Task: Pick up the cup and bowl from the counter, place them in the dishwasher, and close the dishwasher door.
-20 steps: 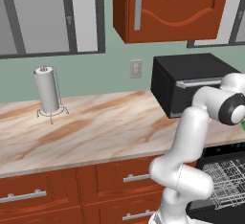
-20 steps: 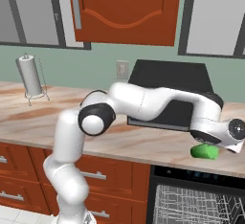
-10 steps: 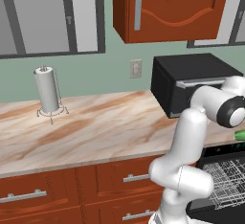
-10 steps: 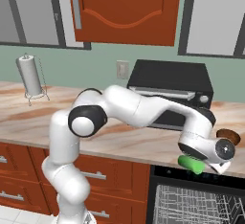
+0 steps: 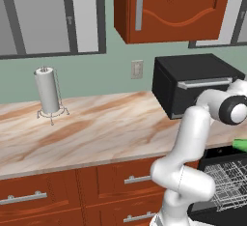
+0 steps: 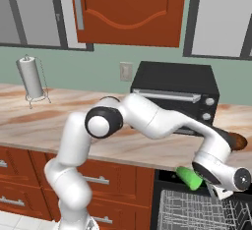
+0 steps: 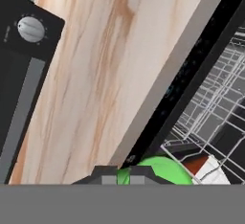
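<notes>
Your pincer is closed on the green cup, which you carry off the marbled surface and over the open dishwasher. In the right base view the cup sits at the lower right of the frame, just below the surface's front edge and above the pale wire rack. It lies tilted, its long axis running from upper left down to lower right toward the hand, not upright.

In the hand view the cup shows as a green curve at the bottom centre, right against the dark fingertips, with the rack's grid spreading across the lower right.

The move ahead turns on that one relation: the rack lies directly beneath and slightly forward of the cup, so you likely need to lower it and perhaps right its axis before letting go.

A brown rounded object, probably the bowl, rests on the surface at the right of the right base view, beside the black toaster oven.
</notes>
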You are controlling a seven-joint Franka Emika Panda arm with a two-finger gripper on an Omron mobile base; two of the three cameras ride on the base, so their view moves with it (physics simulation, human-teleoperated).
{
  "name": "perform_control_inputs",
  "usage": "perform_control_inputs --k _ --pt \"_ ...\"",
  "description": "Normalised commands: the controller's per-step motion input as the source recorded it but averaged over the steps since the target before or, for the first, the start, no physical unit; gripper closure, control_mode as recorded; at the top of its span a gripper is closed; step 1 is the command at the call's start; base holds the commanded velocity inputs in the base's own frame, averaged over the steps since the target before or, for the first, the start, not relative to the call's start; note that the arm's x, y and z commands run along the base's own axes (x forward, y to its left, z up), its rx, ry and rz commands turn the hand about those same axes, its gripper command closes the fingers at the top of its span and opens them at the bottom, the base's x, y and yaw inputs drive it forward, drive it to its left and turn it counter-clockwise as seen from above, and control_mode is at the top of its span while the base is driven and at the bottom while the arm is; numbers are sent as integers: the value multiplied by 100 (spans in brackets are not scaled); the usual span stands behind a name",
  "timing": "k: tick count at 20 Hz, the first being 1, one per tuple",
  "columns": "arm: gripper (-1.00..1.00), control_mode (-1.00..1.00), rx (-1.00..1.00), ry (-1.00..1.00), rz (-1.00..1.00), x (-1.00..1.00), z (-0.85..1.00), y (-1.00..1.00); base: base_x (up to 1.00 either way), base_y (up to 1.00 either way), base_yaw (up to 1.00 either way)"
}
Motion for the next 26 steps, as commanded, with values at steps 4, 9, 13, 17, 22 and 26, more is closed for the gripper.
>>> perform_control_inputs --k 4,9,13,17,22,26 --pt "100 -100 -6 0 -13 -12 -71 2 0 0 0" --pt "100 -100 -9 0 -11 -8 -50 2 0 0 0" --pt "100 -100 -8 0 -7 -15 -51 0 0 0 0" --pt "100 -100 -10 0 -5 -5 -55 0 0 0 0" --pt "100 -100 -3 0 -2 -8 -53 0 0 0 0" --pt "100 -100 -2 0 0 -23 -51 0 0 0 0"
